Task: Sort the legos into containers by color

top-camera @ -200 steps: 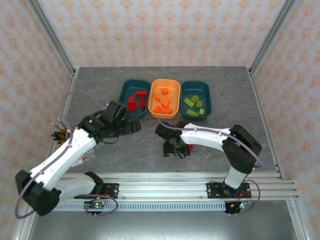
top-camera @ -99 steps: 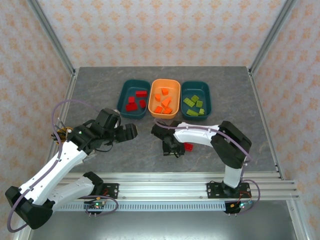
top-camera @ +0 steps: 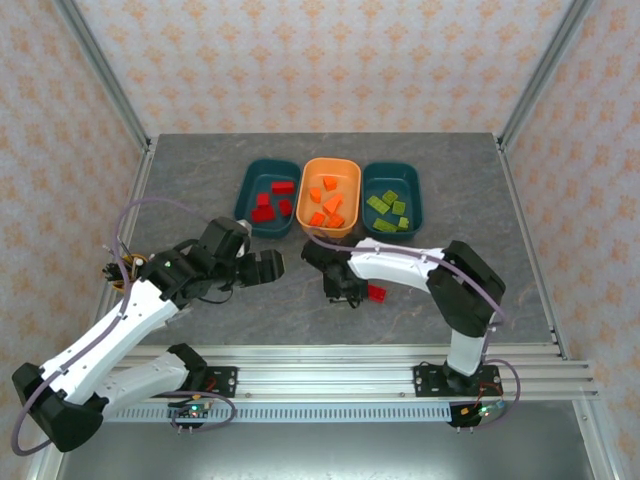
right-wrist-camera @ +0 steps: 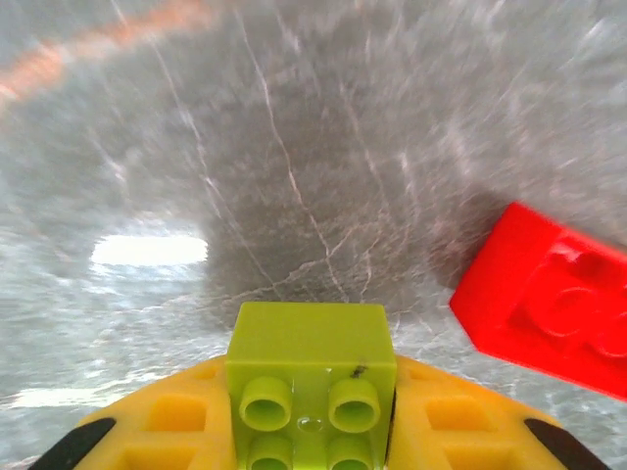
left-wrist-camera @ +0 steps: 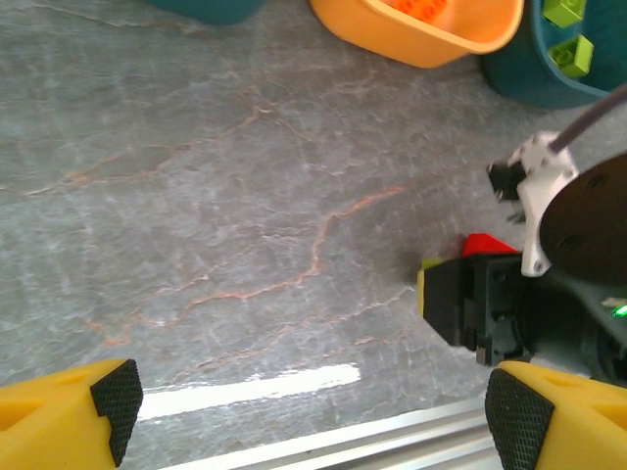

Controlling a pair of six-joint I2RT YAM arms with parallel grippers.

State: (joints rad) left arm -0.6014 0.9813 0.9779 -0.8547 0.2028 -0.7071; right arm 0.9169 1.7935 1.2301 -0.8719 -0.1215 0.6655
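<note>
I see the desk [right-wrist-camera: 294, 147] as grey veined stone-look sheet, smooth with a soft sheen and glare. The yellow-green brick [right-wrist-camera: 312, 377] and red brick [right-wrist-camera: 549, 299] are glossy moulded plastic. My left tool [left-wrist-camera: 313, 406] has yellow plastic fingers [left-wrist-camera: 44, 406] with black knurled pads [left-wrist-camera: 116, 392]

3 trays [top-camera: 331, 162] sit abreast on the table [top-camera: 190, 190], 1 loose brick [top-camera: 376, 293] before them.

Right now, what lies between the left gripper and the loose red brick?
In the top view, bare table, then the right gripper holding a yellow-green brick, right beside the red brick.
</note>
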